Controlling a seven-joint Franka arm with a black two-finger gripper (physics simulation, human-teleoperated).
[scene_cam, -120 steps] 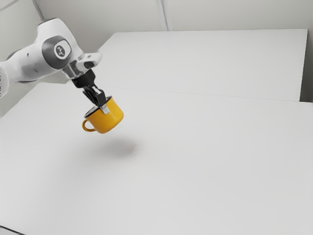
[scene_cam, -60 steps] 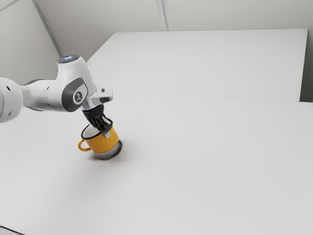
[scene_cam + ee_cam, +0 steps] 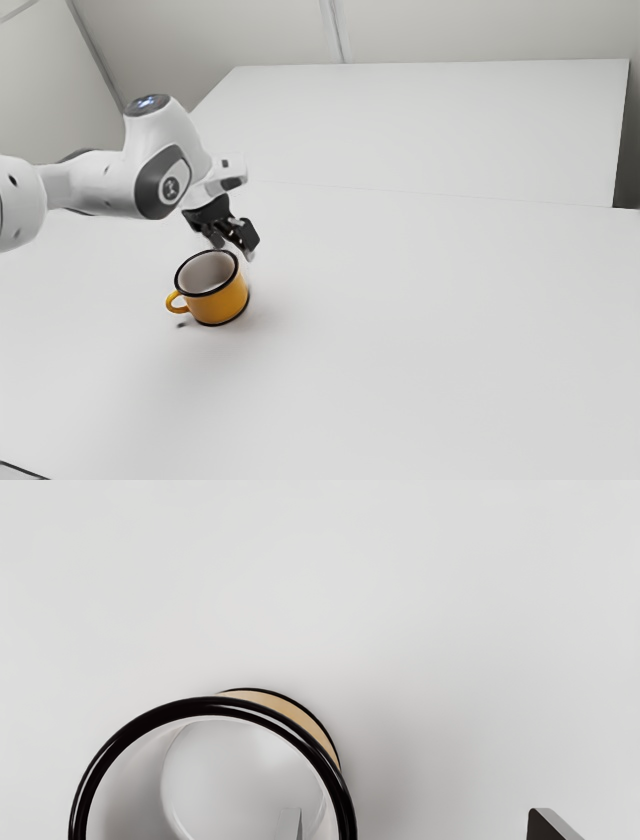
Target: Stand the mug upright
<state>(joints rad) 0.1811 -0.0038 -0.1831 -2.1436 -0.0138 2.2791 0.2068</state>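
Drawn up from the mug (image 3: 219, 302) since the earlier frame, the hand (image 3: 234, 246) is released — fingers (image 3: 545, 828) spread. The mug sits mouth-up on the table (image 3: 400, 340), below the hand toward the exterior view's left — so retreat likely wants upward travel.

White table (image 3: 420, 340), plain and smooth, no pattern seen. Pale surface crossed by a thin line (image 3: 430, 193) toward the far part in the exterior view. One yellow mug (image 3: 218, 303) directly supported by the table, left of the surface's middle in the exterior view. Mug seated on its base, black-rimmed opening facing up, pale inside exposed; handle pointed to the exterior view's left. Small dark spot (image 3: 181, 324) seen on the table just below the handle. Soft grey shading (image 3: 400, 775) cast beside the mug.
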